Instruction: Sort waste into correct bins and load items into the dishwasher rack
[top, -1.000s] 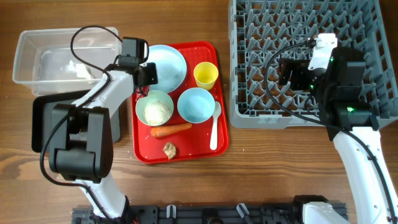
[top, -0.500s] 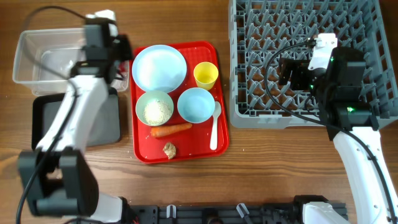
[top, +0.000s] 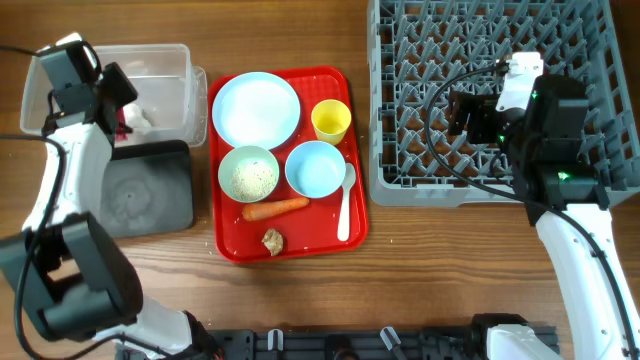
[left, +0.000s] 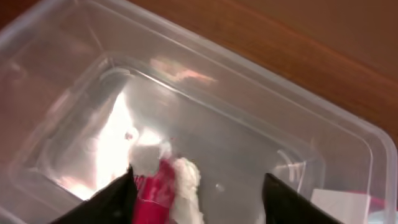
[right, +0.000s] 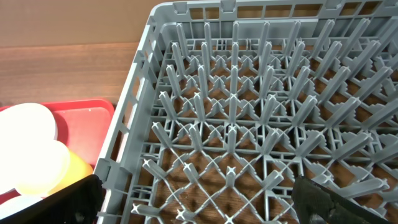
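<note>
1. Overhead: the left gripper hangs over the tub at the far left of the table. A bit of the red wrapper shows beside it. From here I cannot tell how its jaws stand
2. Overhead: the black tray lies against the tub's near side
3. Overhead: the red tray sits between the bins and the rack. On it are the plate, the cup, the green bowl with rice, the blue bowl, the spoon, the carrot and the lump
4. Overhead: the right gripper is above the rack's left part. Its dark fingers are too hard to read here
5. Left wrist: the left gripper is spread wide above the tub. The wrapper, red with crumpled white, is inside the tub, close by one finger and well apart from the other. Nothing is pinched
6. Right wrist: the right gripper is spread wide and empty over the rack, whose pegs stand bare. The red tray, plate and cup show at the left edge
</note>
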